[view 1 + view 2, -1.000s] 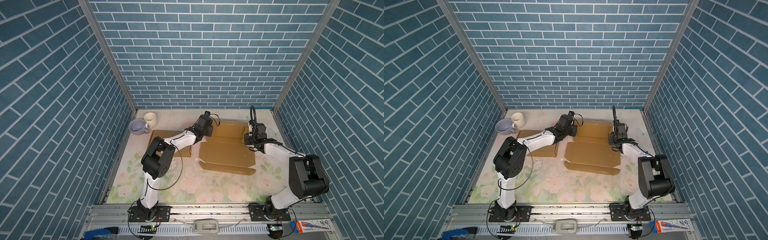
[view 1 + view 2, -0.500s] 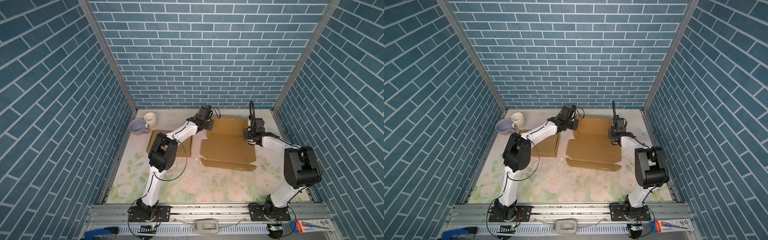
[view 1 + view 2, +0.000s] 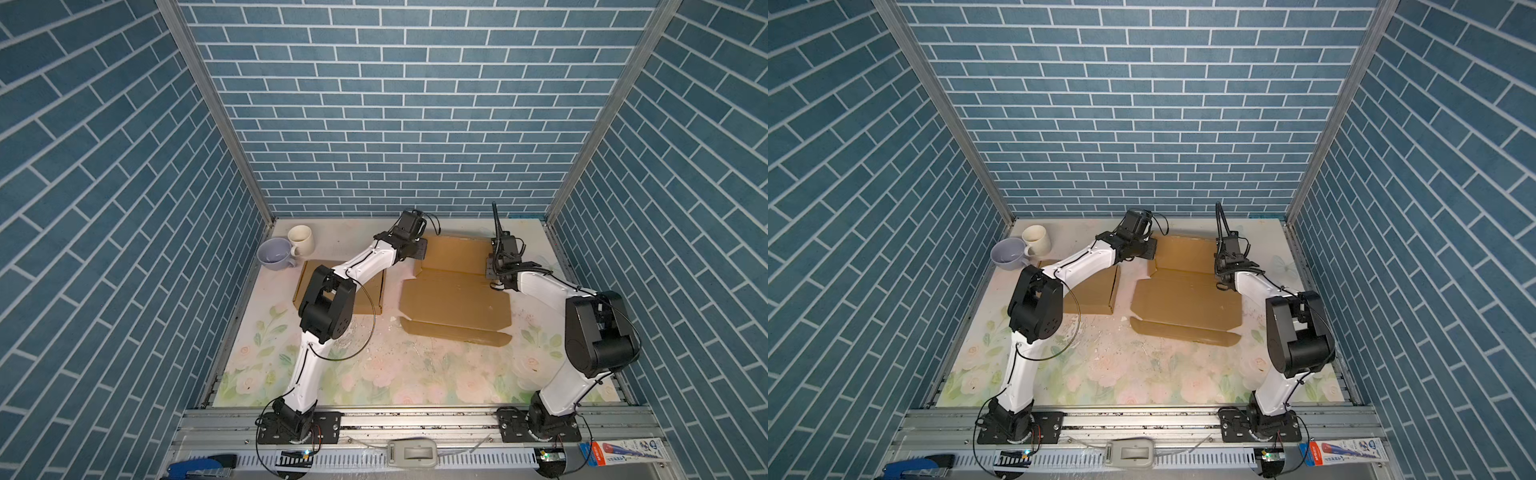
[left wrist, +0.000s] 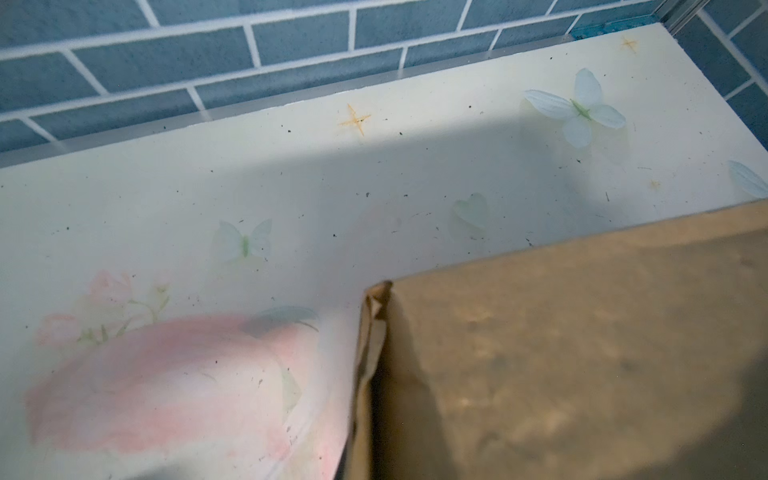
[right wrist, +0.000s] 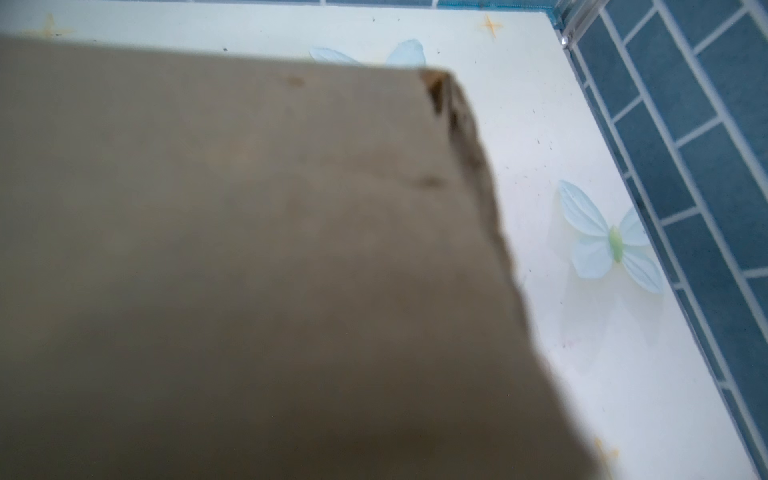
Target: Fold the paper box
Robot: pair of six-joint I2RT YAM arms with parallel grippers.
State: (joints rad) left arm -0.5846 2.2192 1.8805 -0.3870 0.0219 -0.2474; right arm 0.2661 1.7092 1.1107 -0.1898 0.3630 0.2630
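Pinching the paper box [image 3: 455, 299] by its rear flap [image 3: 455, 253], I am clamping my left gripper [image 3: 419, 250] on the flap's left edge and my right gripper [image 3: 491, 269] on its right edge, with both sets of jaws pressed together on the cardboard. The box is lying unfolded on the floral table [image 3: 395, 374] near the back wall, beside another flat cardboard piece [image 3: 369, 298] under my left arm.
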